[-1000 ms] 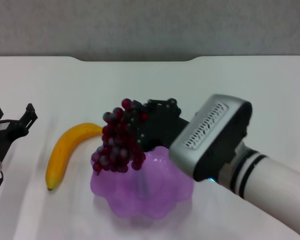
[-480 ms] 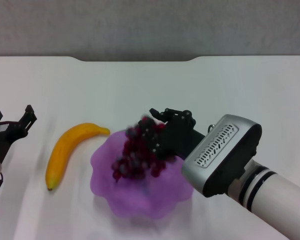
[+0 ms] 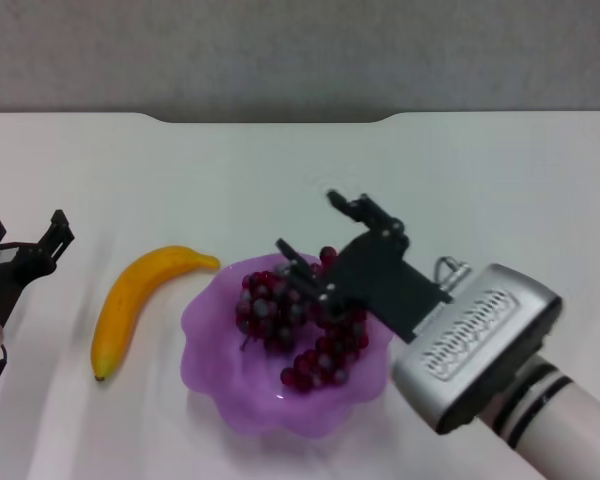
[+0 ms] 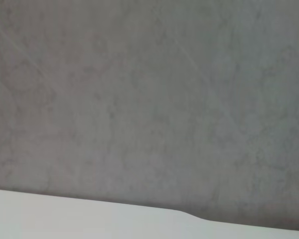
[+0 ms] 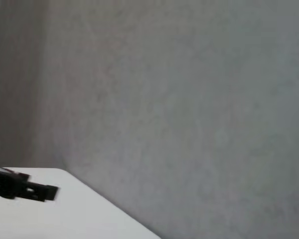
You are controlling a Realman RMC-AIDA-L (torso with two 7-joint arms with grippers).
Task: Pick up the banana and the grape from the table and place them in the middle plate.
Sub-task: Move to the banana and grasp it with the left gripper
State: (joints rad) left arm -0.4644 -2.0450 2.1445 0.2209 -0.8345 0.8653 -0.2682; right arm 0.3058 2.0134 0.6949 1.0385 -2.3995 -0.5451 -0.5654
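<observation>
The grapes [image 3: 302, 325] lie inside the plate [image 3: 220, 400], their long axis running diagonally from the plate's far left toward its near right. The right tool [image 3: 318, 237] is above the plate's far side with its fingers spread wide, one finger [image 3: 295, 258] low over the bunch and the other lifted beyond it; it pinches nothing. Whether the lower finger touches the grapes cannot be told.

The banana [image 3: 132, 297] lies on the table [image 3: 300, 170] just left of the plate, its long axis running from a near-left tip to a far-right end that points at the plate's rim; the curve bows away from the plate. The gap between that end and the rim is too small to judge.

The left tool [image 3: 22, 240] is at the left edge, well apart from the banana, fingers spread and empty.

The table is plain white and smooth, with a notch in its far edge. Behind it stands a grey wall [image 4: 149, 99], which fills most of both wrist views. No writing can be read anywhere.
</observation>
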